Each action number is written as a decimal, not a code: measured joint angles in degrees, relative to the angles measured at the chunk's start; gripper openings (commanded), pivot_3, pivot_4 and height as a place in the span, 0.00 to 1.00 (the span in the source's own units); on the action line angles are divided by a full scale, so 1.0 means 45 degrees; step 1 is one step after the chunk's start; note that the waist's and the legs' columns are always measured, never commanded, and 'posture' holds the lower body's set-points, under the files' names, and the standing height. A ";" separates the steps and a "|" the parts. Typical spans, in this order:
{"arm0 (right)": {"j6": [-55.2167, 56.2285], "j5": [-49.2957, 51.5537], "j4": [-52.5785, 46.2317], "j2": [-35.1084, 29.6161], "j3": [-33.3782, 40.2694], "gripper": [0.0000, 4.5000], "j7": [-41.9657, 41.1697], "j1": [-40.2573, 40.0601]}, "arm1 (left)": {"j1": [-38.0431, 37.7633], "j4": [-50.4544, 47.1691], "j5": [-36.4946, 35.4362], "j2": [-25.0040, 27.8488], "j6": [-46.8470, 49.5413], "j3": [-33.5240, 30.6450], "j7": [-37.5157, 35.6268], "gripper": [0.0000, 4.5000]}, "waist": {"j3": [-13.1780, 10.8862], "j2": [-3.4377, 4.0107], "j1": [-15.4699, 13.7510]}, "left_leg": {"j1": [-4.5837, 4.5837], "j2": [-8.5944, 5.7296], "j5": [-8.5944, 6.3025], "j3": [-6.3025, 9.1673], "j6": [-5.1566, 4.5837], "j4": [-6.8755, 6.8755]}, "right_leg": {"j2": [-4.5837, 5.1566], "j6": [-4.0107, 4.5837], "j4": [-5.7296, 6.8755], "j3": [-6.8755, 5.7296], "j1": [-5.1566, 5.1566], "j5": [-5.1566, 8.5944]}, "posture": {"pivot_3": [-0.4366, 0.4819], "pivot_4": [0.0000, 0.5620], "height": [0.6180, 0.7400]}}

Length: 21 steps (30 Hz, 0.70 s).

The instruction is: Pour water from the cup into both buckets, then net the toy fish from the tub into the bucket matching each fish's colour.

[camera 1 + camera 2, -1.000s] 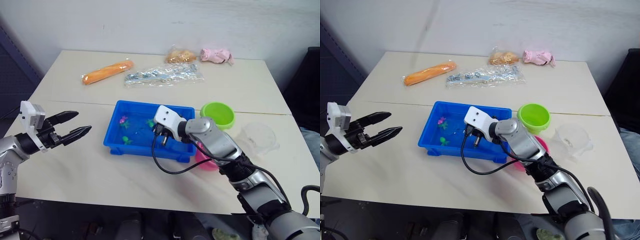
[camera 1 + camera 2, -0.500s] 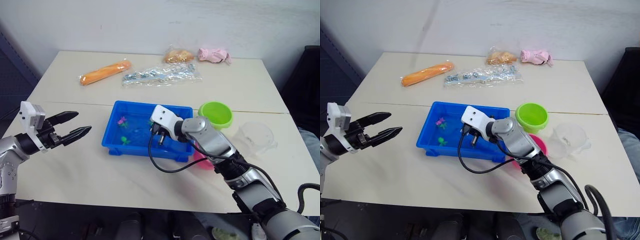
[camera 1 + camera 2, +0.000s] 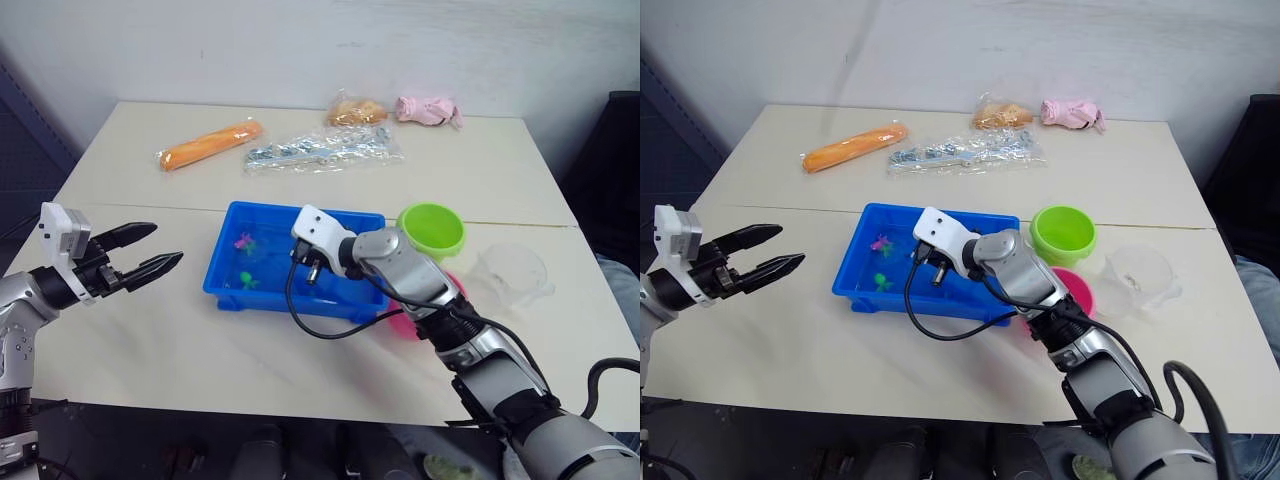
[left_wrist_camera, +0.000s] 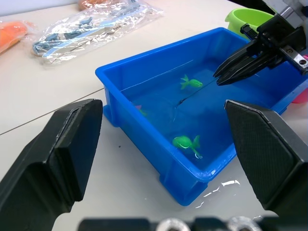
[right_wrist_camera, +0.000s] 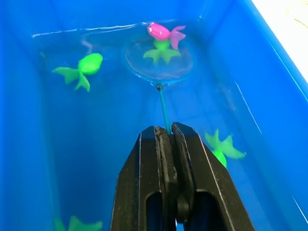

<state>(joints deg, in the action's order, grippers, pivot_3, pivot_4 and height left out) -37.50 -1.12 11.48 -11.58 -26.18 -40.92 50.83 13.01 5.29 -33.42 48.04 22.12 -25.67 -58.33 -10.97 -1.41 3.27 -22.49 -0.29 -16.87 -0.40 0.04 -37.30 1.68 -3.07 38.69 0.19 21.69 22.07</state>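
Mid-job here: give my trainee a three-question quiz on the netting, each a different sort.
1. True or false: the right gripper is shut on the net handle.
2. The net hoop lies in the tub nearest a fish of which colour? A) pink B) orange C) white
3. Fill in: the left gripper is ____, off to the tub's side.

Key: 1 true; 2 A, the pink fish at the hoop's rim; 3 open.

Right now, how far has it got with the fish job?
Pouring looks finished: the clear cup stands alone on the table beside the green bucket. Netting is in hand: the right gripper is shut on the net handle, its hoop in the blue tub under a green fish by the pink fish. Several fish are in the tub. The left gripper hovers open.
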 measured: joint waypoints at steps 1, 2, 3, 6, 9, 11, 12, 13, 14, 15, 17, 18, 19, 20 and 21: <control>0.0105 0.0003 0.0098 0.0050 0.0074 0.00 0.0073 0.0000 | 0.0000 -0.0002 0.0000 0.0000 0.0000 0.0000 0.0001 0.97 | 0.0000 0.0000 0.0004 | 0.0000 0.0000 0.0000 -0.0001 0.0000 0.0000 | 0.0000 0.0000 0.0001 0.0001 0.0000 0.0000 | 0.48 0.27 1.00; 0.0253 0.0003 0.0185 0.0106 0.0147 0.00 0.0124 0.0000 | 0.0000 -0.0004 0.0000 0.0000 0.0000 0.0000 0.0003 0.97 | 0.0000 0.0000 0.0009 | 0.0000 0.0000 0.0000 -0.0001 0.0001 0.0000 | 0.0000 0.0000 0.0000 -0.0001 0.0000 0.0000 | 0.48 0.27 1.00; 0.0368 0.0006 0.0237 0.0131 0.0211 0.00 0.0135 -0.0002 | 0.0002 -0.0007 0.0000 0.0000 0.0000 0.0000 0.0003 0.97 | 0.0000 0.0000 0.0011 | 0.0000 0.0000 0.0001 0.0001 0.0001 0.0001 | -0.0001 0.0000 0.0001 -0.0001 0.0000 0.0000 | 0.48 0.27 1.00; 0.1000 0.0014 0.0274 0.0042 0.0482 0.00 0.0114 -0.0111 | 0.0002 -0.0008 -0.0001 0.0000 0.0010 0.0000 0.0001 0.97 | 0.0000 0.0000 0.0011 | 0.0000 0.0000 0.0001 -0.0001 0.0001 0.0002 | -0.0001 0.0000 -0.0001 0.0000 0.0001 0.0000 | 0.48 0.27 1.00; 0.1629 0.0044 0.0187 -0.0069 0.0643 0.00 0.0069 -0.0548 | 0.0005 -0.0009 -0.0002 0.0000 0.0023 -0.0002 -0.0002 0.97 | 0.0001 -0.0001 0.0013 | 0.0000 0.0000 0.0001 -0.0001 0.0001 0.0004 | -0.0001 0.0000 0.0001 -0.0001 0.0001 0.0000 | 0.48 0.27 1.00; 0.1915 0.0089 -0.0006 -0.0242 0.0734 0.00 -0.0036 -0.0870 | 0.0006 -0.0013 -0.0002 0.0000 0.0025 -0.0002 -0.0005 0.97 | 0.0001 -0.0001 0.0006 | -0.0001 0.0000 0.0001 -0.0001 0.0001 0.0004 | 0.0000 0.0000 -0.0002 0.0000 0.0001 0.0000 | 0.48 0.27 1.00; 0.2000 0.0138 -0.0096 -0.0322 0.0869 0.00 -0.0112 -0.1016 | 0.0012 -0.0011 -0.0002 0.0000 0.0029 -0.0005 -0.0004 0.97 | 0.0001 -0.0001 0.0006 | -0.0001 0.0000 0.0001 -0.0002 0.0001 0.0004 | 0.0000 0.0000 -0.0002 0.0001 0.0001 0.0000 | 0.48 0.27 1.00; 0.2102 0.0162 -0.0217 -0.0428 0.0954 0.00 -0.0173 -0.1128 | 0.0014 -0.0014 -0.0003 0.0001 0.0030 -0.0006 -0.0009 0.97 | 0.0001 -0.0001 0.0005 | -0.0002 0.0000 0.0000 -0.0003 0.0001 0.0004 | 0.0000 0.0000 -0.0003 0.0001 0.0000 0.0000 | 0.48 0.27 1.00; 0.2180 0.0187 -0.0387 -0.0559 0.0990 0.00 -0.0248 -0.1230 | 0.0024 -0.0014 -0.0004 0.0001 0.0032 -0.0005 -0.0013 0.97 | 0.0001 -0.0001 0.0002 | -0.0001 0.0000 0.0000 -0.0003 0.0000 0.0003 | -0.0001 0.0000 -0.0001 0.0001 0.0000 0.0000 | 0.48 0.27 1.00; 0.2236 0.0227 -0.0578 -0.0671 0.1061 0.00 -0.0345 -0.1362 | 0.0028 -0.0012 -0.0004 0.0003 0.0034 -0.0007 -0.0014 0.97 | 0.0001 -0.0001 -0.0003 | 0.0000 0.0000 0.0000 -0.0002 -0.0001 0.0004 | -0.0001 0.0000 0.0000 -0.0001 0.0000 0.0000 | 0.48 0.27 1.00; 0.2252 0.0347 -0.0856 -0.0875 0.1208 0.00 -0.0525 -0.1623 | 0.0062 -0.0012 -0.0004 0.0007 0.0038 -0.0004 -0.0029 0.97 | 0.0001 -0.0001 -0.0010 | 0.0001 0.0000 -0.0001 -0.0001 -0.0002 0.0004 | -0.0001 0.0000 0.0001 0.0000 -0.0001 0.0000 | 0.48 0.27 1.00; 0.2262 0.0396 -0.0997 -0.0977 0.1277 0.00 -0.0606 -0.1736 | 0.0081 -0.0008 -0.0004 0.0008 0.0041 0.0000 -0.0042 0.97 | 0.0001 -0.0001 -0.0013 | 0.0000 0.0000 -0.0001 -0.0002 -0.0002 0.0002 | -0.0001 0.0000 0.0002 0.0001 -0.0001 0.0000 | 0.48 0.27 1.00; 0.2287 0.0434 -0.1073 -0.1046 0.1345 0.00 -0.0663 -0.1818 | 0.0099 -0.0007 -0.0004 0.0009 0.0041 0.0001 -0.0058 0.97 | 0.0001 -0.0001 -0.0015 | 0.0000 0.0000 -0.0001 -0.0002 -0.0002 0.0002 | 0.0000 0.0000 0.0002 0.0000 -0.0001 0.0000 | 0.48 0.27 1.00; 0.2311 0.0479 -0.1180 -0.1143 0.1433 0.00 -0.0734 -0.1919 | 0.0140 -0.0004 -0.0004 0.0009 0.0043 0.0010 -0.0103 0.97 | 0.0001 -0.0002 -0.0023 | 0.0000 0.0000 -0.0001 -0.0002 -0.0003 0.0001 | -0.0001 0.0000 0.0001 0.0000 -0.0002 0.0000 | 0.48 0.27 1.00; 0.2410 0.0594 -0.1437 -0.1389 0.1517 0.00 -0.0889 -0.2104 | 0.0217 0.0005 -0.0004 0.0023 0.0044 0.0030 -0.0180 0.97 | 0.0001 -0.0002 -0.0030 | 0.0000 0.0000 -0.0002 -0.0002 -0.0003 0.0001 | 0.0000 0.0000 0.0001 0.0000 -0.0003 0.0000 | 0.48 0.27 1.00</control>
<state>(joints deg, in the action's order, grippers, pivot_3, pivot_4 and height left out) -26.66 1.55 5.02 -17.83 -19.35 -44.92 41.36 13.99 5.31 -33.44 48.14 22.32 -25.53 -59.14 -10.97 -1.42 3.13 -22.49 -0.29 -16.88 -0.42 0.02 -37.30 1.68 -3.07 38.69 0.19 21.68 22.07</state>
